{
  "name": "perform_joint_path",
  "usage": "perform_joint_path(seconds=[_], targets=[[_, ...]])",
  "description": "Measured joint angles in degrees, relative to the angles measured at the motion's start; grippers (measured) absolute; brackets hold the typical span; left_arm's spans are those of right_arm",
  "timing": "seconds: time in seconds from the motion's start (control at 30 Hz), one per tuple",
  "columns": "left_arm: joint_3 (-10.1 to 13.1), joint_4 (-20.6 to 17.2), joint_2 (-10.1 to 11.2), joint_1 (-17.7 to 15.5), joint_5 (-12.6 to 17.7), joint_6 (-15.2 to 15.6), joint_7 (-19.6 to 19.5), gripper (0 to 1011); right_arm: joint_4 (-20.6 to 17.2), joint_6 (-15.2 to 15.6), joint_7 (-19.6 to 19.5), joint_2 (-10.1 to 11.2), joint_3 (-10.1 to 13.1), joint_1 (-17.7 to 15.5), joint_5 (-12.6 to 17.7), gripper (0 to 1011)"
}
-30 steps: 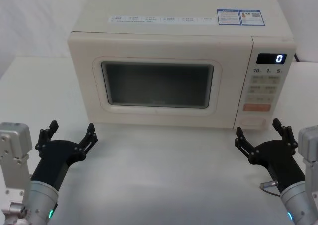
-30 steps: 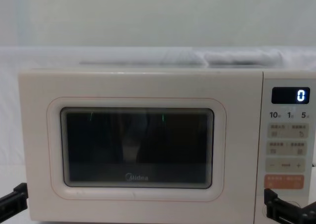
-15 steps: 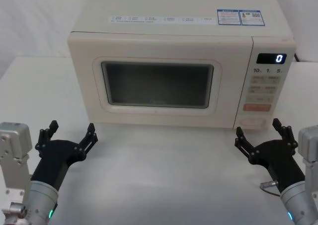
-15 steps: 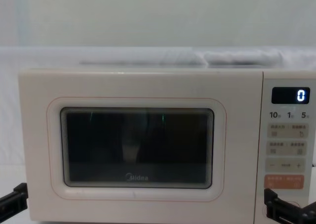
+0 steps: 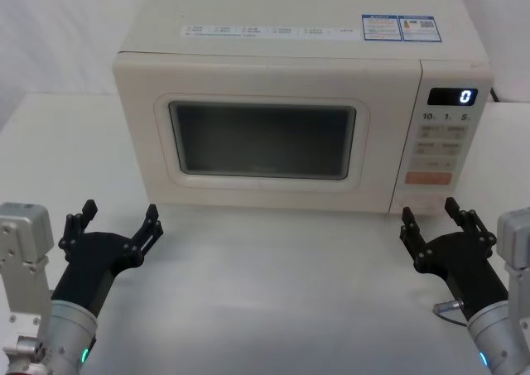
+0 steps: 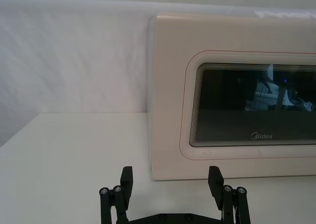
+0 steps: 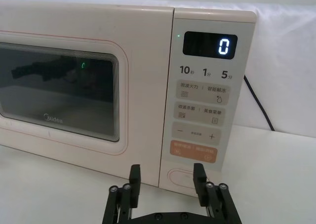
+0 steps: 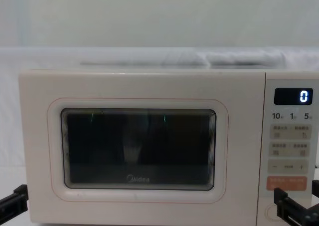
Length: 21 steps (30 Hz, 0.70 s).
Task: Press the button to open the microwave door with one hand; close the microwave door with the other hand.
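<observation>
Right pincer (image 5: 435, 218), fingers partly closed, sits near the table's front right, lined up on the button (image 7: 183, 177). Left pincer (image 5: 116, 222) wide, parked front left. Door (image 5: 263, 139) shut, microwave at the table's back. Step: approach to press; next needs a straight push forward. Since before: right pincer's fingers drew closer together.

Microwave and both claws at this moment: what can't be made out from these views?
- The button: in the right wrist view the right claw fingers cover part of it; in the chest view it is partly covered by the claw.
- Microwave door interior: dark glass shows reflections, so the contents are unreadable.
- Control panel key labels: too small to read in the head view.
- Left claw: cut off by the bottom edge in the left wrist view.
</observation>
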Motion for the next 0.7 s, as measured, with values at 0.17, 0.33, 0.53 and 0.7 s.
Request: perform_joint_path(seconds=[0.17,0.33,0.53,0.7], targets=[[0.0,0.0,0.0,0.0,0.0,0.0,0.0,1001,0.0,0.0,0.0,0.0,0.0,0.0,0.0,542],[0.0,0.0,0.0,0.0,0.0,0.0,0.0,1001,0.0,0.0,0.0,0.0,0.0,0.0,0.0,397],[0.0,0.0,0.0,0.0,0.0,0.0,0.0,1001,0.0,0.0,0.0,0.0,0.0,0.0,0.0,199],[0.0,0.0,0.0,0.0,0.0,0.0,0.0,1001,0.0,0.0,0.0,0.0,0.0,0.0,0.0,30]])
